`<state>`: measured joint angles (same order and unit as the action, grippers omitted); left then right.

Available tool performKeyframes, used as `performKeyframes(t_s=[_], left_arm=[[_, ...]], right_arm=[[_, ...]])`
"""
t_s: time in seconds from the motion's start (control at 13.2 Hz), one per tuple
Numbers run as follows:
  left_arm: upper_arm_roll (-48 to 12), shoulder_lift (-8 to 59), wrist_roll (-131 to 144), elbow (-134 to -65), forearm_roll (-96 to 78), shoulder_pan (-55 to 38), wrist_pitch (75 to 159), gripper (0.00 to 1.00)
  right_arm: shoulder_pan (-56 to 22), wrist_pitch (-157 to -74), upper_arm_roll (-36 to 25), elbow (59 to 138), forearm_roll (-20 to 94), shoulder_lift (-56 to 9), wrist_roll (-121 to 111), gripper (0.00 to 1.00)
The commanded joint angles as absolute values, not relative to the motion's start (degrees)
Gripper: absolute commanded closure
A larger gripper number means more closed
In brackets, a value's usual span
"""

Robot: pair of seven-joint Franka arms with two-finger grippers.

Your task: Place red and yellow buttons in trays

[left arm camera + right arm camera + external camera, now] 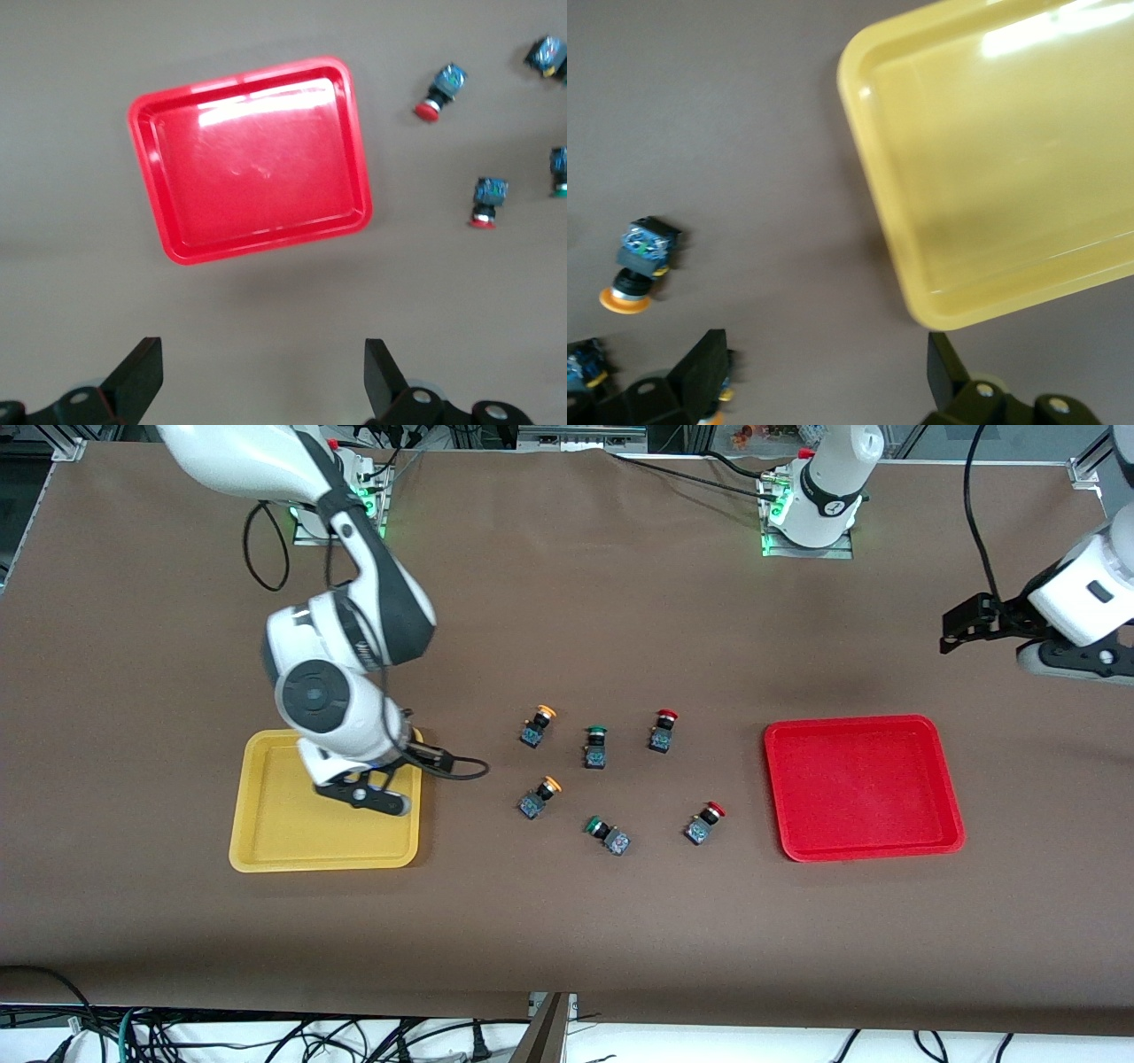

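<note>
Judging from the layout, no button has been placed yet: both trays are seen empty and all six buttons lie on the bare worktop (567,921) between them. The step in hand is taken to be the opening approach for a first pick.

The yellow tray (266,850) sits toward the right arm's end of the worktop, the red tray (948,815) toward the left arm's end. Two yellow buttons are noted on the yellow tray's side of the cluster: one (537,725) farther from the front camera, one (539,797) nearer. Two red buttons are noted on the red tray's side: one (662,731) farther, one (703,823) nearer. Two green buttons (595,746) (607,833) lie in the middle and are left out of the task.

The right gripper (403,766) is held over the yellow tray's edge facing the buttons. Its jaws are seen spread wide in the right wrist view and nothing is held or touched. One yellow button (640,266) appears close by in that view.

The left gripper (961,624) is held above bare worktop close to the red tray's farther corner, jaws fully apart, nothing between them; this arm is judged to be moving toward the red buttons.

The next move is judged to require the right gripper to be shifted over a yellow button, lowered, and closed across its black body. All buttons lie tipped on their sides, so jaw alignment is expected to matter.
</note>
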<state>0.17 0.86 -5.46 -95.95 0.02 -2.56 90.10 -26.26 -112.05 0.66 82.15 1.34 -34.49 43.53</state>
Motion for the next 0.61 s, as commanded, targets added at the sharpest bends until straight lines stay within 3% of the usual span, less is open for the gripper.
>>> performKeyframes(t_s=[0.0, 0.3, 0.53], left_arm=[[-0.7, 7.4, -4.9, -94.8, -0.1, -4.0, 89.6, 0.0], [-1.1, 16.8, -5.3, -93.5, -0.8, -6.7, 98.3, 0.0], [-1.1, 21.0, -5.9, -93.4, -0.7, -9.9, 106.0, 0.0]], right_arm=[[-30.8, -116.9, 0.1, 81.6, 1.3, -37.9, 52.9, 0.0], [-35.8, -121.4, 0.1, 81.8, 1.3, -41.5, 60.5, 0.0], [-37.4, -125.3, 0.2, 86.4, 1.5, -41.7, 60.8, 0.0]])
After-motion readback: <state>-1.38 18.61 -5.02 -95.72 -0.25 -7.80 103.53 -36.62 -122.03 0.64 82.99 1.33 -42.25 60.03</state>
